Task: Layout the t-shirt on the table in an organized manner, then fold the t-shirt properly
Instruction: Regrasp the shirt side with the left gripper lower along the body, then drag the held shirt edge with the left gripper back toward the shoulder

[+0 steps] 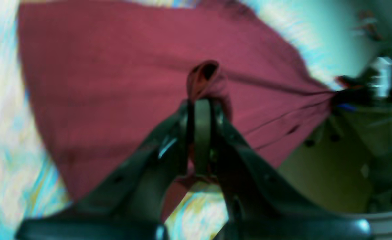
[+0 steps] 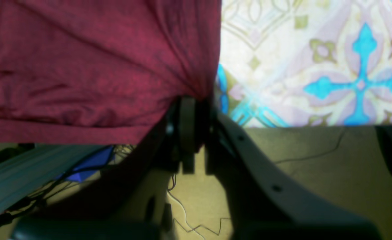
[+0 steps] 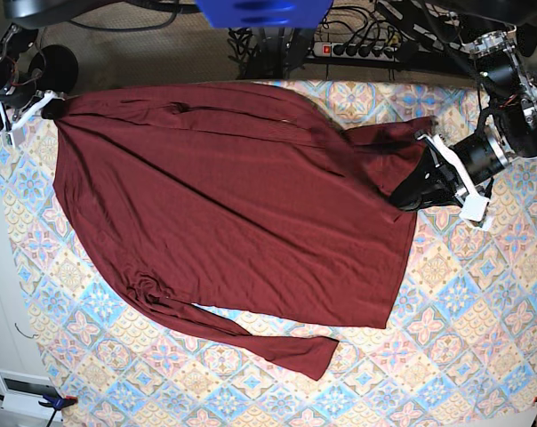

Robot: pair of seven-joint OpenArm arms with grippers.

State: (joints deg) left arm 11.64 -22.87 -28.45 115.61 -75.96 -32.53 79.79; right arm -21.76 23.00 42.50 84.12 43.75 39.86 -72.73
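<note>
While both arms pinch the t-shirt [image 3: 224, 205], which lies spread over the table [image 3: 482, 338] with a sleeve trailing toward 6 o'clock, the right gripper [image 3: 51, 107] is clamped on a corner at 10 o'clock and the left gripper [image 3: 411, 191] is clamped on bunched fabric at 3 o'clock. To lay it out well, I judge they should pull apart evenly, keeping the cloth low and taut until the wrinkles near 3 o'clock flatten, then release together.

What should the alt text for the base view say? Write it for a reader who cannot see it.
A dark red shirt lies spread across a table covered in pastel patterned cloth. The right gripper pinches one top corner and the left gripper pinches the opposite edge. One long sleeve trails toward the bottom.
</note>
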